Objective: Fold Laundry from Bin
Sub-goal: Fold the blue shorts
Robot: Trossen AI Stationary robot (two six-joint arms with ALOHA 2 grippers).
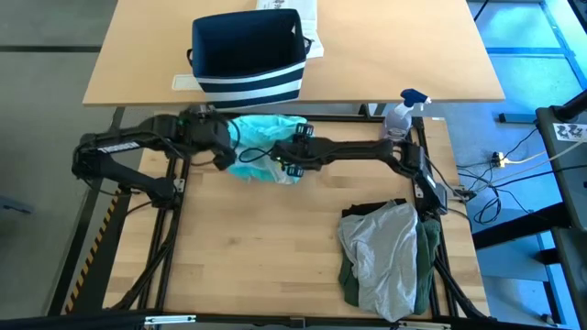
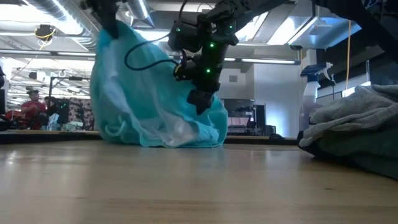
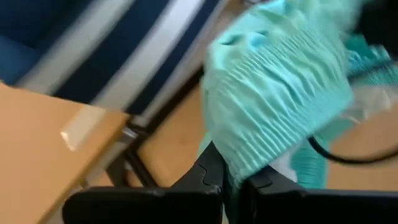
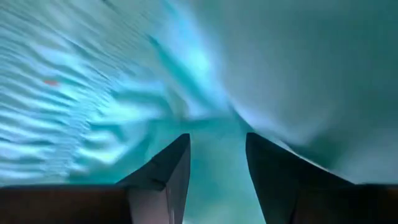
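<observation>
1. A teal-green garment [image 1: 261,151] is hanging bunched at the far edge of the slatted work table [image 1: 275,247], just in front of the bin [image 1: 248,57]; in the low view its lower folds [image 2: 161,124] are resting on the table top while its upper part is being held up.
2. The left gripper [image 3: 231,186] is holding the garment's ribbed edge — its fingers are pressed together on the cloth [image 3: 280,81], which is spilling out over them in the left wrist view.
3. In the high view the left gripper [image 1: 223,158] is sitting at the garment's left side, with its arm reaching in from the table's left.
4. The right gripper [image 1: 292,156] is pushing into the garment's right side; seen from table height, it [image 2: 200,102] is pointing down into the folds.
5. In the right wrist view its two fingers [image 4: 163,180] are standing apart with teal cloth [image 4: 214,134] lying in the gap between them — whether they are gripping it I cannot tell.
6. The bin, navy with white stripes, is standing upright on the second, paler table [image 1: 413,55] beyond.
7. A pile of folded laundry [image 1: 390,252] — light grey on top, dark green and black beneath — is lying near the front right corner of the work table, well apart from both grippers.
8. A spray bottle [image 1: 402,115] is standing at the far right edge.
</observation>
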